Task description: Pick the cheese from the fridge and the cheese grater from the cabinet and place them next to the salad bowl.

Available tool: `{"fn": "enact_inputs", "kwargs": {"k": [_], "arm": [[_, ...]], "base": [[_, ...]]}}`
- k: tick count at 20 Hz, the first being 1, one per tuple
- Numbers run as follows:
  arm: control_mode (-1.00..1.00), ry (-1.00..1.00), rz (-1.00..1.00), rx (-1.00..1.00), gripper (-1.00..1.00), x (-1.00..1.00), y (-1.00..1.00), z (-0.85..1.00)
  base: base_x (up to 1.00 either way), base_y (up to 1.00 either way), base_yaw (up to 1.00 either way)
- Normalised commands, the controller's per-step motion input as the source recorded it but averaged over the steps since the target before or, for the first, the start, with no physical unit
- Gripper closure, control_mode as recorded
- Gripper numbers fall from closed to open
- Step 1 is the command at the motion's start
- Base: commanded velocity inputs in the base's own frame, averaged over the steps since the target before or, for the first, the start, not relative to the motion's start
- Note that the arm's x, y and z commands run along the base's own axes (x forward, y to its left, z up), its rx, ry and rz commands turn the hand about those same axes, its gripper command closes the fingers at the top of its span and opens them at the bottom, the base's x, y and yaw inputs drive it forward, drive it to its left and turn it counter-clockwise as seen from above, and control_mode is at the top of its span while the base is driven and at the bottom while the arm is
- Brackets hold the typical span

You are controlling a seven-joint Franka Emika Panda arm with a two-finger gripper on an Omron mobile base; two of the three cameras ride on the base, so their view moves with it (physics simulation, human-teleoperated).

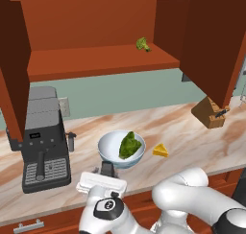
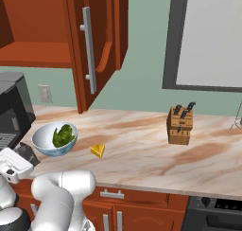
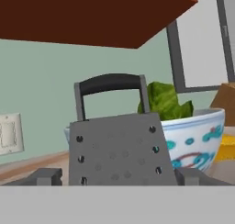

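Grater [image 3: 117, 147] upright on counter [image 1: 192, 137], between spread gripper [image 3: 119, 176] fingers, jaws clear of its sides.
Bowl [image 1: 113, 154] with salad just behind grater; cheese [image 1: 161, 150] just right of bowl. Coffee machine [image 1: 43, 139] left, knife block [image 2: 180, 125] far right, cabinet [image 1: 96, 55] open above.

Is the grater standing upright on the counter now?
Upright: the cheese grater stands handle-up in front of the salad bowl.

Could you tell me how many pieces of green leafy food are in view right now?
2: one in the salad bowl on the counter, one small piece on the cabinet shelf. Others may be hidden.
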Motion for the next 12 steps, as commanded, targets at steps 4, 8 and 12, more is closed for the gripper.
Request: {"fn": "enact_inputs", "kwargs": {"k": [4, 8, 12], "arm": [[-1.00, 0.00, -0.01, 0.04, -1.00, 0.05, 0.00, 0.11], [-1.00, 0.00, 0.00, 0.04, -1.00, 0.00, 0.00, 0.24], [-1.00, 0.00, 0.00, 0.03, -1.00, 0.00, 0.00, 0.54]], "base": [[0.00, 0.00, 0.00], [0.00, 0.00, 0.00], [0.00, 0.00, 0.00]]}}
